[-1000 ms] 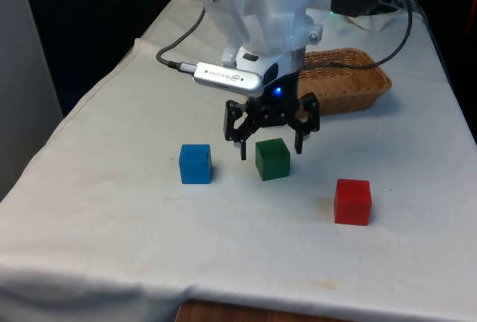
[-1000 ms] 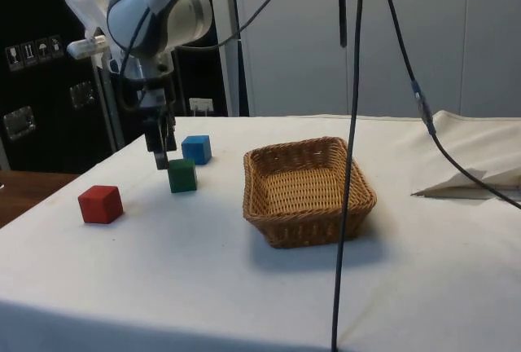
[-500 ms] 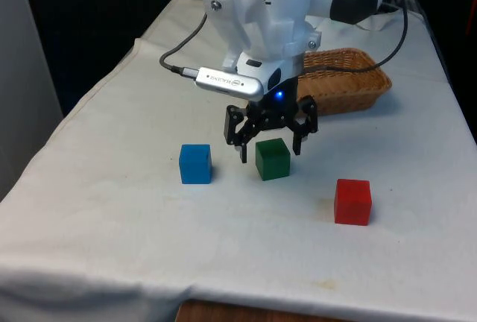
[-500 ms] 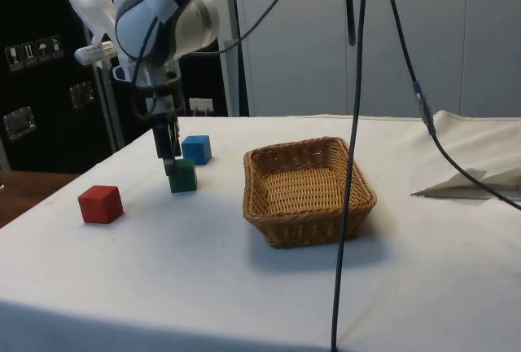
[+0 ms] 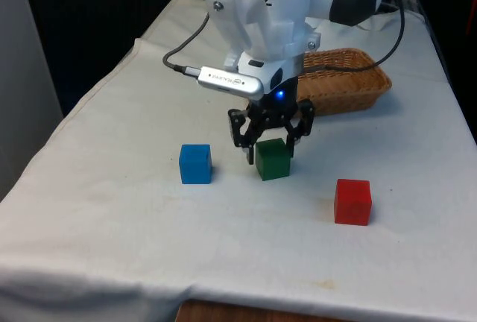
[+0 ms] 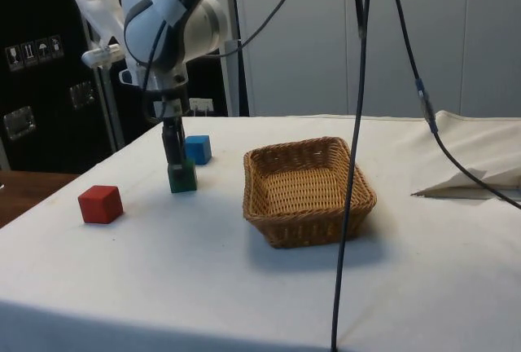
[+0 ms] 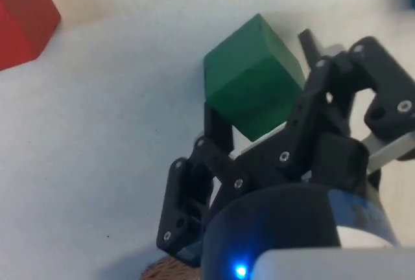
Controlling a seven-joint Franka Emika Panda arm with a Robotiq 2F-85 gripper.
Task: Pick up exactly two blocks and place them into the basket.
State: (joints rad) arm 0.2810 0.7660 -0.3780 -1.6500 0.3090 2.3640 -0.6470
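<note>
White cloth covers the surface (image 5: 112, 210), and on it you have three blocks and one basket (image 5: 350, 83). Across the middle of the front view, from left to right, sit the blue block (image 5: 195, 163), the green block (image 5: 273, 159) and the red block (image 5: 352, 201), each flat on a face and well apart; as cubes they have no long axis. The basket lies at upper right. Your gripper (image 5: 271, 148) is low over the green block, its fingers (image 7: 217, 124) spread on either side of it, not clamped.
</note>
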